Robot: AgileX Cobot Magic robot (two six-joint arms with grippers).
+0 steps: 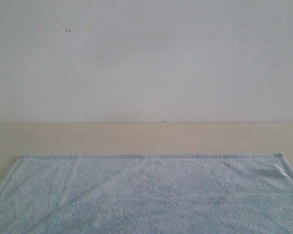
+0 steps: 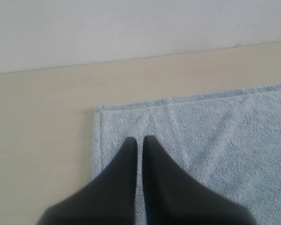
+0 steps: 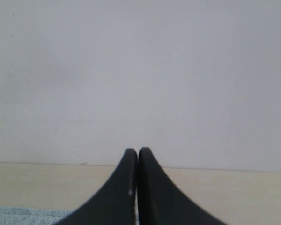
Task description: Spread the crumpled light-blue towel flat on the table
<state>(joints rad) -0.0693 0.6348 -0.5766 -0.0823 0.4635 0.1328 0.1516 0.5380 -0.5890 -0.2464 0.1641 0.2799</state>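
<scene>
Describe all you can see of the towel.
The towel is pale light-blue, fluffy terry cloth with a hemmed edge. It lies spread flat on the table, far edge straight, both far corners out, only faint creases. A small white label sits by the far right corner. The left gripper, jaws shut, is over its far left corner; contact unclear.

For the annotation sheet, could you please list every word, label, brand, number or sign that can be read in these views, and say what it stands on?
No text can be read in any view.
White label near a corner of the towel: too small and blurred to show any print.
Wall: only dark specks, no writing.
Table, left fingers, right fingers: plain, no markings.
</scene>
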